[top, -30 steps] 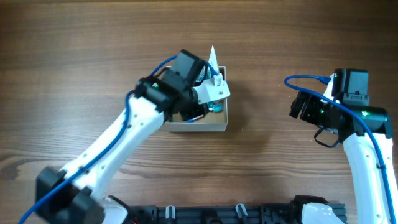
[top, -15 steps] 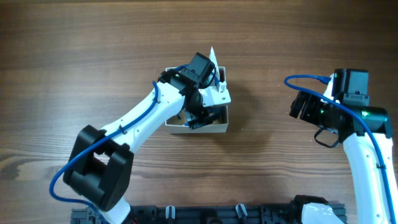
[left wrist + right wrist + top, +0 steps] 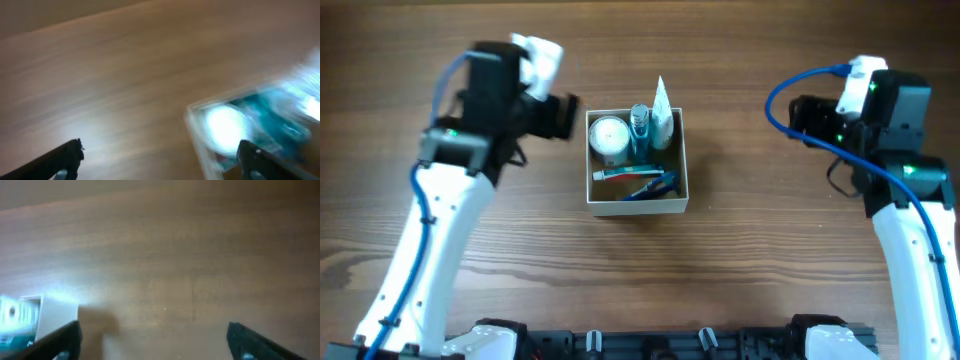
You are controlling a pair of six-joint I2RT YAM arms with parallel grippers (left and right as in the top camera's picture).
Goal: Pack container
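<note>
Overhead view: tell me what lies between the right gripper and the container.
Only bare table lies between the right gripper and the container, seen overhead.

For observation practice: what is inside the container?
The container holds a round white jar, a bottle, a white tube, a red-white item and a blue item. Anything beneath is covered.

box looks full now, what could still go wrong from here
1. The white tube pokes out past the far rim of the container, so a knock could tip it out.
2. The left end effector, open, is moving high above the table, to the left of the container; a careless sweep lower down might shove it.
</note>
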